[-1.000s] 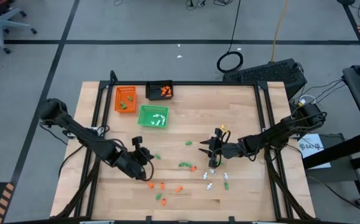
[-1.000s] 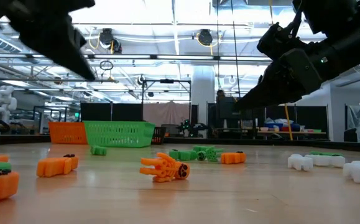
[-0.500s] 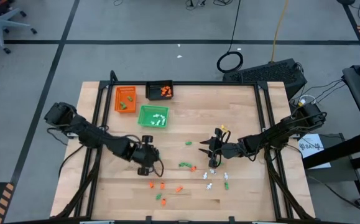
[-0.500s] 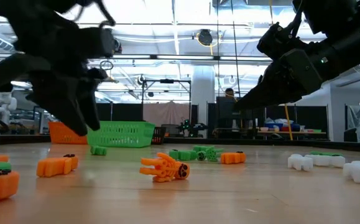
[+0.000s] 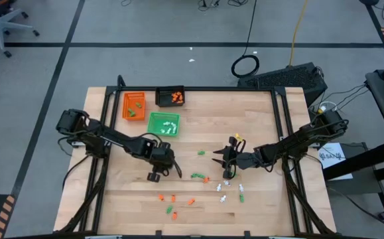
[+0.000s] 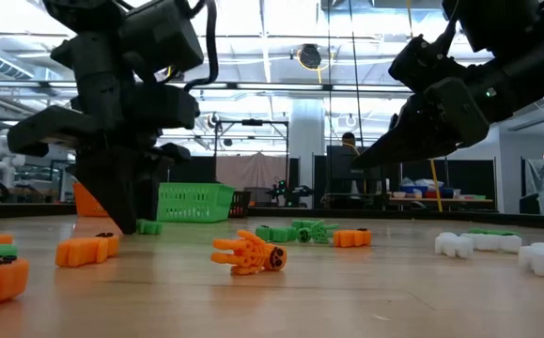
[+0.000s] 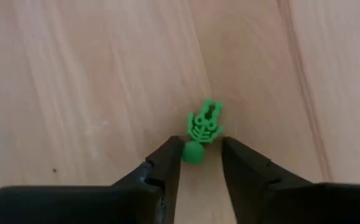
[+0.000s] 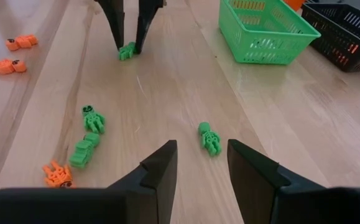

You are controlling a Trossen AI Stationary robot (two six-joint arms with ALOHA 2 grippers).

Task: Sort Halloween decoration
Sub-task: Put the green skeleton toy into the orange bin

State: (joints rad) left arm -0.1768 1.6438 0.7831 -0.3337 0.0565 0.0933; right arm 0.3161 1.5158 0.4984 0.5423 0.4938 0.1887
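— Sorting's barely begun: few pieces sit in the green tray (image 5: 163,124). The left gripper (image 7: 196,163), just below it, straddles a green skeleton (image 7: 203,127), fingers spread.

— And rightward, scattered decorations (image 5: 205,189) remain; the right gripper (image 8: 198,163) hovers, parted, empty.

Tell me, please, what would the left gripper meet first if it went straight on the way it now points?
Probably the small green skeleton piece: it lies on the table between the open fingertips of the left gripper, right ahead.

Grey floor (image 5: 178,26) with black tape lines around the wooden table (image 5: 258,119). Office chair (image 5: 2,23) at the far corner. Ceiling lights (image 6: 309,56) over an open workshop.
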